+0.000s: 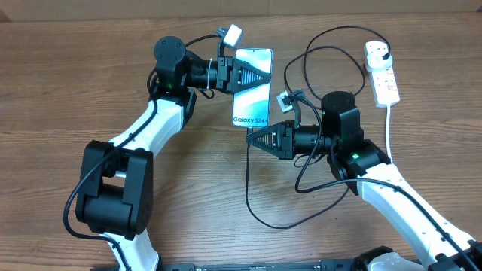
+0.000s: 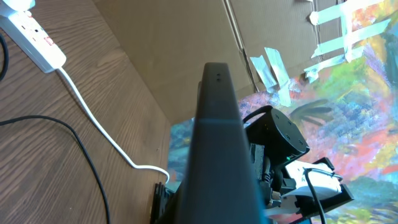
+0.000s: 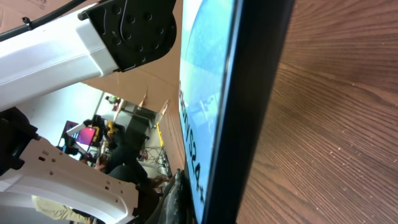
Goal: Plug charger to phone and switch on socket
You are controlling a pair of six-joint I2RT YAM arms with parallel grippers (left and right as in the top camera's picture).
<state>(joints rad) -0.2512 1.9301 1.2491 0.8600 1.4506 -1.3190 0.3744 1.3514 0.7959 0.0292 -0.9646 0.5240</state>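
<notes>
The table (image 1: 226, 181) is matt, grained brown wood. The phone (image 1: 254, 102) has a glossy screen and a smooth dark edge. The socket (image 1: 382, 71) is smooth white plastic; the charger (image 1: 286, 226) cable looks matt black, possibly rubbery.

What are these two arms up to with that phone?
The left gripper appears to hold the phone by its upper part. The right gripper sits at the phone's bottom edge, with the black charger cable trailing nearby. Whether the tip is in, I can't tell. The plug already sits in the white power strip.
</notes>
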